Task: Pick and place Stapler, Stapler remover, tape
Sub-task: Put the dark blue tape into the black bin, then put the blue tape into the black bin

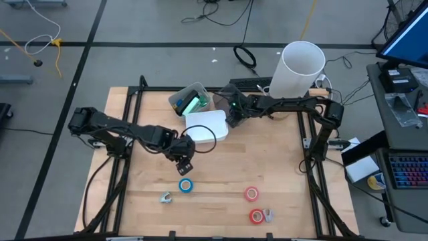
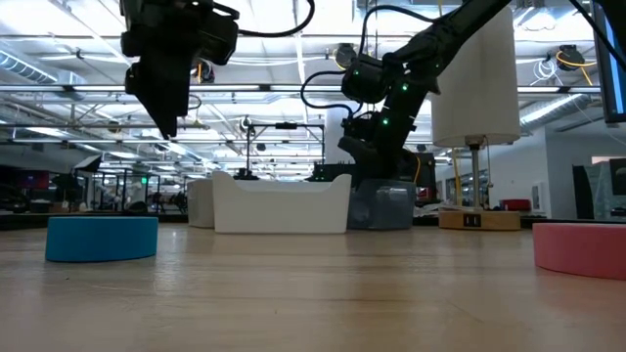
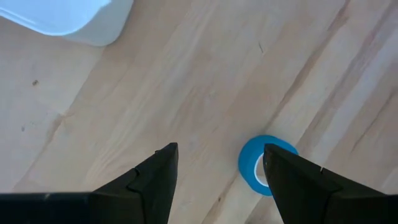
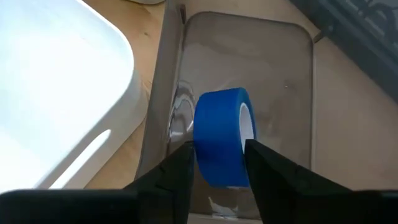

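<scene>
The right arm's fingers [image 4: 214, 180] flanked an upright blue tape roll [image 4: 224, 137] that we saw standing on its edge inside a clear tray [image 4: 273, 81]. The fingers stood just beside the roll's two flat faces, and we could not tell whether they pressed it or had let go. The clear tray sat beside a white bin [image 4: 56, 87], both near the far edge of the desk [image 1: 267, 161].

The left arm's fingers [image 3: 217, 180] stood wide apart and held nothing, hanging above the bare wood. Beyond them we saw a second blue tape roll [image 3: 264, 165] lying flat on the desk. From above, that roll [image 1: 185, 185] lay just nearer the front edge than the left fingers [image 1: 184, 161], and the right fingers [image 1: 234, 114] hung over the trays at the back.

Two red tape rolls lay flat toward the front right part of the desk, one [image 1: 251, 194] a little farther back than the other [image 1: 257, 215]. A small grey metal object [image 1: 165, 197] lay left of the flat blue roll, and another [image 1: 268, 215] just beside the nearer red roll; we could not tell what they were. A further clear tray [image 1: 189, 99] with something green in it sat behind the white bin.
</scene>
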Robot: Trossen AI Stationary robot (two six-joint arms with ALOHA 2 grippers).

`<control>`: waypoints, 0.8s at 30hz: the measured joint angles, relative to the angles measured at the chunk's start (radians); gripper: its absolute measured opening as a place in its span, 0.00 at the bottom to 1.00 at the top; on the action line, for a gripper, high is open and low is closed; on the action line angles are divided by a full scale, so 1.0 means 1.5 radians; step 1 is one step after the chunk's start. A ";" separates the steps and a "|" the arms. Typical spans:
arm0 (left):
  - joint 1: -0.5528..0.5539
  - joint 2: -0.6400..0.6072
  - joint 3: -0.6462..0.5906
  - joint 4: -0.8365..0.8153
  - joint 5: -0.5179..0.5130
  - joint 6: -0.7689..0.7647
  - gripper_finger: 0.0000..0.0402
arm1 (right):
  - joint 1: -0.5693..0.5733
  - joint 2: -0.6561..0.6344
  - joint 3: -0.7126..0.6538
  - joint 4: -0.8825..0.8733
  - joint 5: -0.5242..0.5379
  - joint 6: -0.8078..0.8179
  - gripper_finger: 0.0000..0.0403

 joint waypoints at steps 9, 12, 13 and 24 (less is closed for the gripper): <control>-0.031 0.000 0.000 0.000 0.003 -0.027 0.58 | 0.001 0.000 0.000 -0.003 -0.053 -0.003 0.34; -0.041 0.000 0.000 0.000 0.003 -0.043 0.58 | 0.001 -0.008 0.000 -0.007 -0.052 -0.004 0.34; -0.044 0.000 0.000 0.000 0.003 -0.047 0.58 | 0.001 -0.012 0.000 -0.005 -0.052 -0.005 0.34; -0.096 0.002 0.000 0.012 -0.002 -0.070 0.58 | 0.020 -0.133 -0.001 -0.013 -0.103 -0.018 0.32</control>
